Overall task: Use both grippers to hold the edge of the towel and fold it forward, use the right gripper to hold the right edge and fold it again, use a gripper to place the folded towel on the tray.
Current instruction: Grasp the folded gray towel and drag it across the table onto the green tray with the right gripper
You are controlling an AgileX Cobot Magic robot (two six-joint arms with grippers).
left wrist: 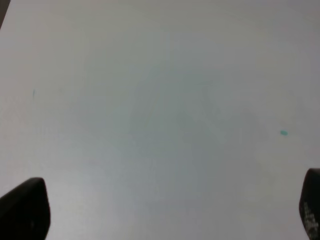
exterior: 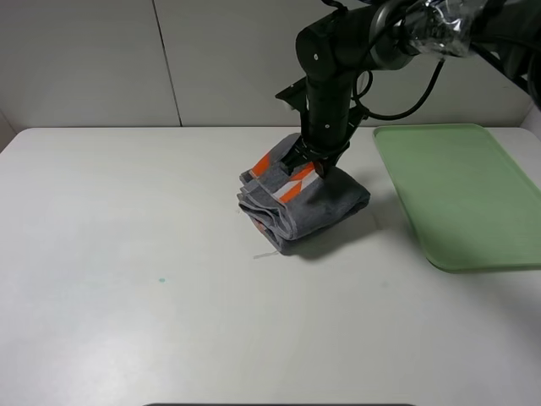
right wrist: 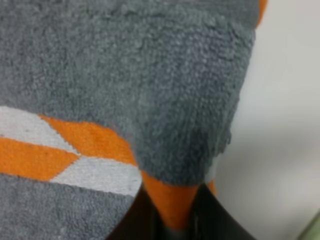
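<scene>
Grey towel (exterior: 317,203) with orange-white pattern, pale green tray (exterior: 461,194)

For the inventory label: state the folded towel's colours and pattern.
The towel is grey terry with orange and white angular blocks, clearest in the right wrist view.

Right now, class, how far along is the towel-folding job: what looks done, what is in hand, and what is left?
Done: the towel lies on the table as a compact, layered bundle, so both folds look finished. In hand: the right gripper is shut on the towel's top layers. The left gripper is open over bare table. Left: moving the bundle onto the green tray, which holds nothing yet.
</scene>
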